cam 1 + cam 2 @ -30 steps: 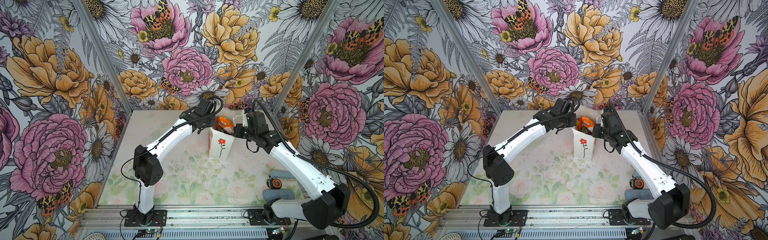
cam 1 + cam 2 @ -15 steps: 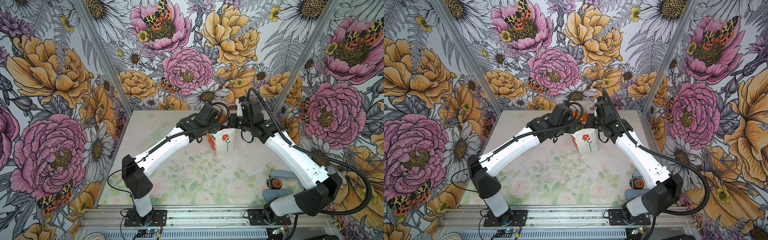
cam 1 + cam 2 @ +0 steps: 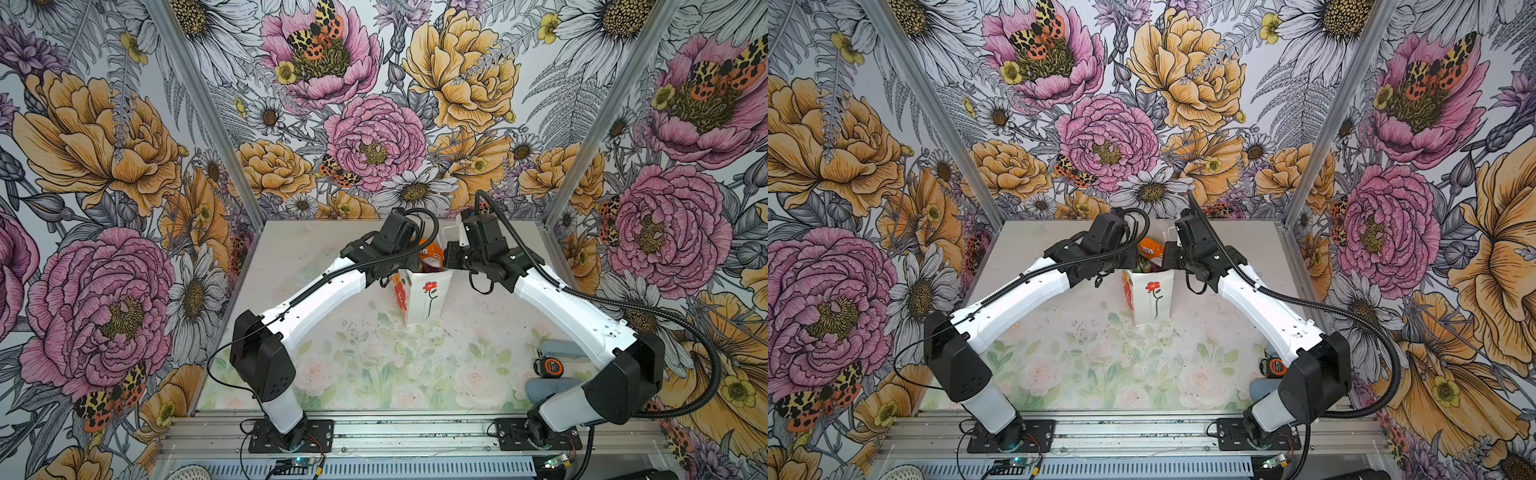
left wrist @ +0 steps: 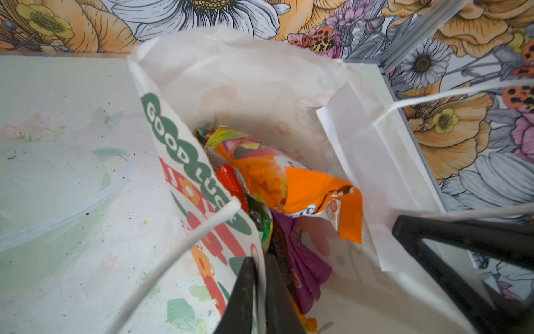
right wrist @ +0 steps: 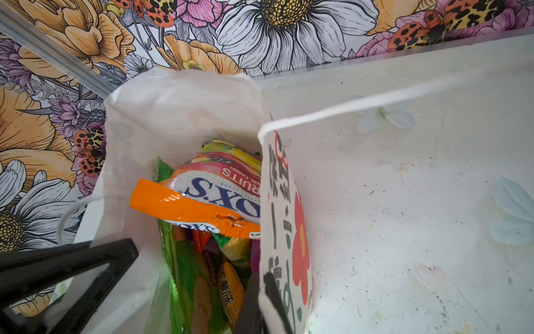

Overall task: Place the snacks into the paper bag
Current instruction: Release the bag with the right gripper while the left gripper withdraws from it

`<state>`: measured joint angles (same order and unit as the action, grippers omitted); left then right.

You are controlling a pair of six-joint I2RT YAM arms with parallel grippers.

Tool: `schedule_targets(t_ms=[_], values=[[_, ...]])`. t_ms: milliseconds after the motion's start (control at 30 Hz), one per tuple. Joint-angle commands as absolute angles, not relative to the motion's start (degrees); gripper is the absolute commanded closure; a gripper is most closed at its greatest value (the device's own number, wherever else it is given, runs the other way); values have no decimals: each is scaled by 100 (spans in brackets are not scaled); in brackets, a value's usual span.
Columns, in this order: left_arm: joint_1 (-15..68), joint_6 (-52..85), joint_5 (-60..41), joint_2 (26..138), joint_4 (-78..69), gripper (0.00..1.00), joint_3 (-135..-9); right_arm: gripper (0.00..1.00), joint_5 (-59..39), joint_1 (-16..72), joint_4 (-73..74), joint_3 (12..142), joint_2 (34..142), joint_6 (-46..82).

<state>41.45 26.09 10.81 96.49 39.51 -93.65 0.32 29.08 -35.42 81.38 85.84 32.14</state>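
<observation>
The white paper bag [image 3: 428, 299] [image 3: 1152, 299] with a red flower on its front stands upright mid-table. The snacks fill it. An orange Fox's bag [image 3: 430, 251] [image 4: 306, 191] [image 5: 202, 202] pokes out on top. Under it lie a green packet [image 5: 185, 274], a purple packet [image 4: 306, 269] and small sachets. My left gripper [image 4: 259, 258] [image 3: 395, 272] is shut on the bag's printed side wall at the rim. On the opposite rim my right gripper [image 5: 261, 276] [image 3: 446, 262] is shut on the flowered wall. The cord handles hang loose.
An orange-black tape measure [image 3: 550, 366] and two grey-blue cases [image 3: 559, 347] [image 3: 548, 386] lie at the front right by the right arm's base. A clear plastic lid [image 4: 57, 188] lies left of the bag. Flowered walls close three sides.
Half a second ago both arms held the bag a little farther right and back. Now it stands upright on the table, turned a little so one side face shows.
</observation>
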Motion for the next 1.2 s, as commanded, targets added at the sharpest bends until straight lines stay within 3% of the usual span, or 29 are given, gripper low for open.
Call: schedule_targets(t_ms=[0,67,200,400,867,967,1167], values=[[4058,2763,949,9223,3281,83,-9195,81,35,2960,-3103,8353,8368,3228],[4002,2833,951,9135,3213,79,-9068,71,52,2953,-3103,8376,8350,3208],[3938,2923,1033,8961,3169,60,-8859,53,218,2955,-3110,8385,8249,3208],[3806,3007,1002,8799,3112,46,-8675,34,456,2949,-3191,8454,8102,3160],[3656,2678,515,8203,3504,14,-8877,19,918,2811,-3516,8125,6969,2706],[3597,2466,944,7633,3533,2,-8665,18,1256,2698,-3504,7755,6503,2383],[3573,2025,2827,6234,3346,1,-7696,17,1976,2366,-3273,6817,5551,1907]])
